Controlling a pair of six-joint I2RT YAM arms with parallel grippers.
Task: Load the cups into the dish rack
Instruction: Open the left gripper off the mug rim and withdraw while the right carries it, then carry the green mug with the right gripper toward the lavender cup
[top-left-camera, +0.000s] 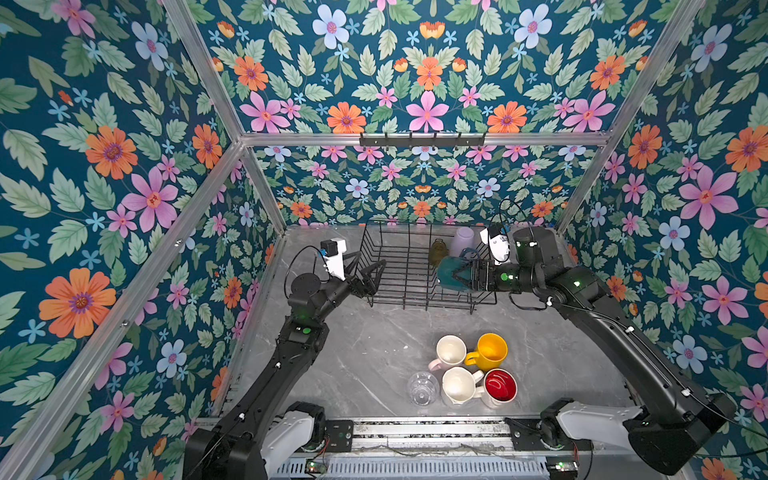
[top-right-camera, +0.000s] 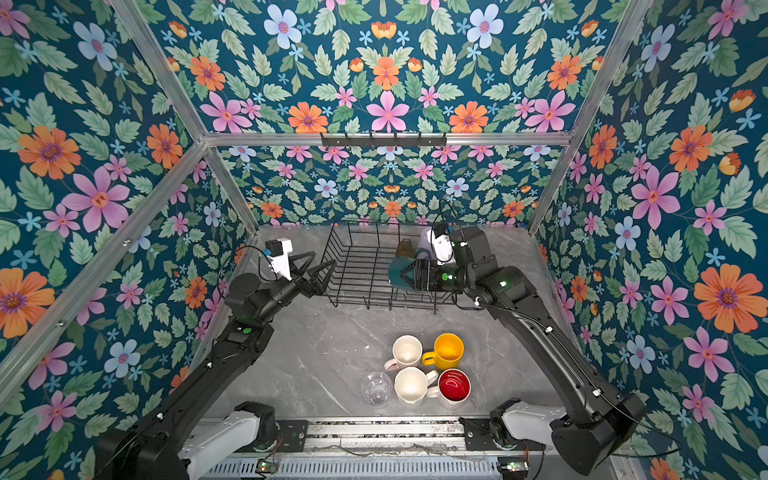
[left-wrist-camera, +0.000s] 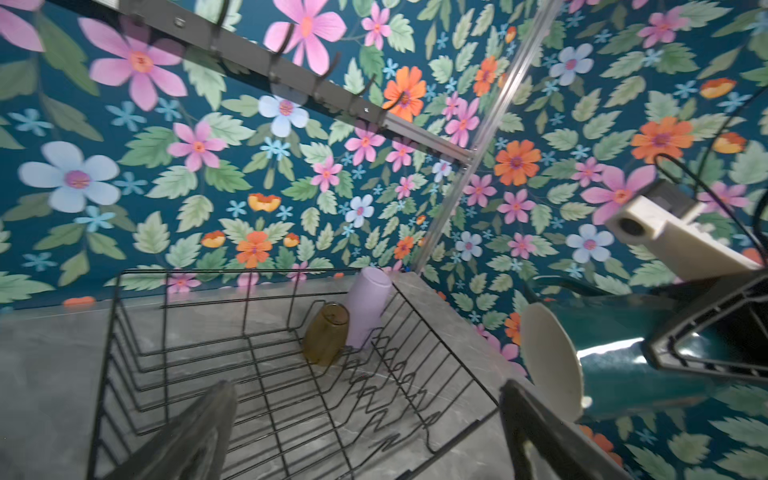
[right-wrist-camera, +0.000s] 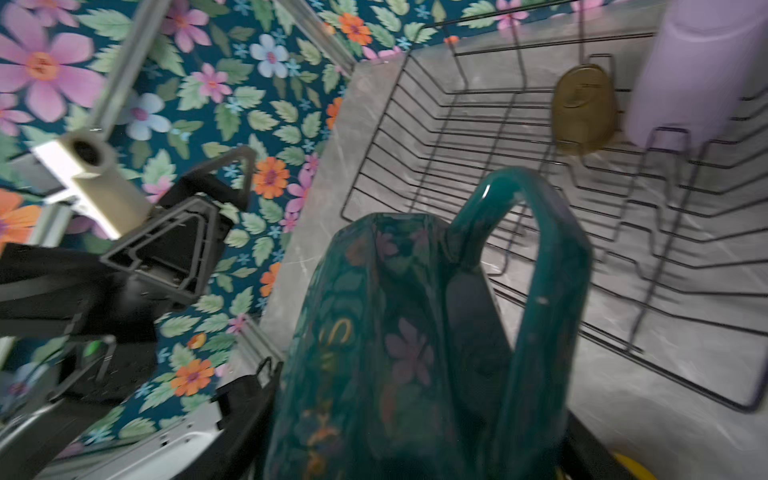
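Observation:
The black wire dish rack (top-left-camera: 399, 291) (top-right-camera: 353, 286) stands at the back of the table. My right gripper (top-left-camera: 457, 275) (top-right-camera: 409, 272) is shut on a dark teal mug (top-left-camera: 446, 272) (right-wrist-camera: 395, 332), held on its side over the rack's right part. A lilac tumbler (top-left-camera: 462, 241) (left-wrist-camera: 368, 309) and an olive-brown glass (top-left-camera: 437, 251) (left-wrist-camera: 326, 332) stand upside down in the rack's far right corner. My left gripper (top-left-camera: 370, 274) (left-wrist-camera: 368, 390) is open and empty at the rack's left edge. A pale pink mug (top-left-camera: 449, 351), yellow mug (top-left-camera: 492, 351), white mug (top-left-camera: 459, 384), red-lined mug (top-left-camera: 500, 386) and clear glass (top-left-camera: 423, 387) cluster near the table's front.
Flowered walls close in the grey marble table (top-left-camera: 353, 353) on three sides. A hook rail (top-left-camera: 422, 139) hangs on the back wall above the rack. The arms' bases sit on a metal rail (top-left-camera: 415, 432) along the front edge.

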